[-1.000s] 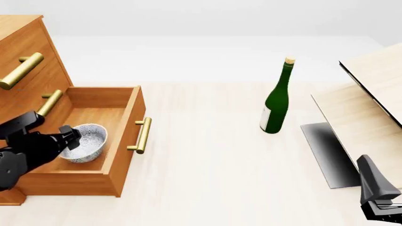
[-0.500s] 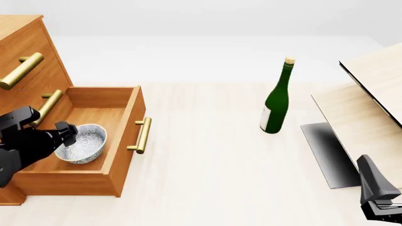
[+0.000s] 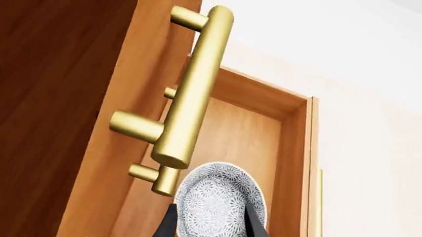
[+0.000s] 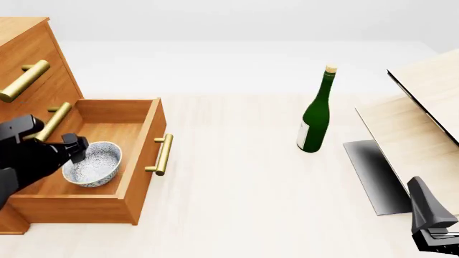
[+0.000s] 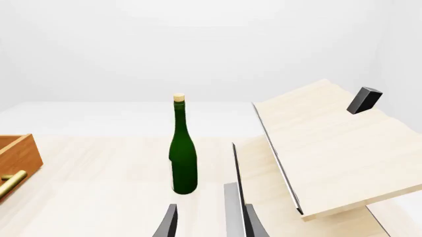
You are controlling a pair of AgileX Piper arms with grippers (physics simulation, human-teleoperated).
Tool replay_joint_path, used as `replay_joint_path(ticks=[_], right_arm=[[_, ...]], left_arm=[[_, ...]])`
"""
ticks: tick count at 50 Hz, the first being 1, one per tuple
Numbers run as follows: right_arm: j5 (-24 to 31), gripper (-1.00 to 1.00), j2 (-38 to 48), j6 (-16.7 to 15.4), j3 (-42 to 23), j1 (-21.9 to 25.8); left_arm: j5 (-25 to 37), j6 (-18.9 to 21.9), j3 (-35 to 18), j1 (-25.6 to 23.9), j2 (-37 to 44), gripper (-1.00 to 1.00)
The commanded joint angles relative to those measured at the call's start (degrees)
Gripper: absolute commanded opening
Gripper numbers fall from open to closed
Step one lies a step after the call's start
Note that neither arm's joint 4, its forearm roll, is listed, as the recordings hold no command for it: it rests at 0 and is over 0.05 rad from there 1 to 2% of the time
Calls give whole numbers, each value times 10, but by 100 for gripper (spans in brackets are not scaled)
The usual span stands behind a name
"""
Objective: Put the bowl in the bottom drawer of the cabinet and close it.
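The left gripper (image 4: 74, 149) sits at the far-left rim of the bowl (image 4: 92, 163), its fingers (image 3: 166, 223) spread to either side of the bowl in the wrist view; whether they still pinch it or have let go cannot be told. The bowl rests on the floor of the bottom drawer (image 4: 136, 161), which stands pulled out from the cabinet (image 4: 25, 51). To do this step well, the fingers should part fully and lift straight up, clear of the rim and of the middle drawer's handle (image 3: 191, 89) just above, so the bowl is not tipped. Then push on the brass bar handle (image 4: 163, 154). The right gripper (image 5: 204, 224) idles at the near right, jaws apart and empty, facing the green wine bottle (image 4: 316, 113).
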Motion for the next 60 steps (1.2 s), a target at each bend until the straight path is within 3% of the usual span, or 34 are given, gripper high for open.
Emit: replay_joint_path(ticks=[1,39,42,54,60], right_arm=[[0,100,0,0,0,0],[0,100,0,0,0,0],[0,100,0,0,0,0],[0,100,0,0,0,0],[0,100,0,0,0,0]], left_arm=[[16,16,-5,-9,-25,100],[35,41,-22,-60,-75,100],[30,35,-31,-92,-75,100],[39,49,-41,-117,-88,100],[39,47,-61,-165,-85,100]])
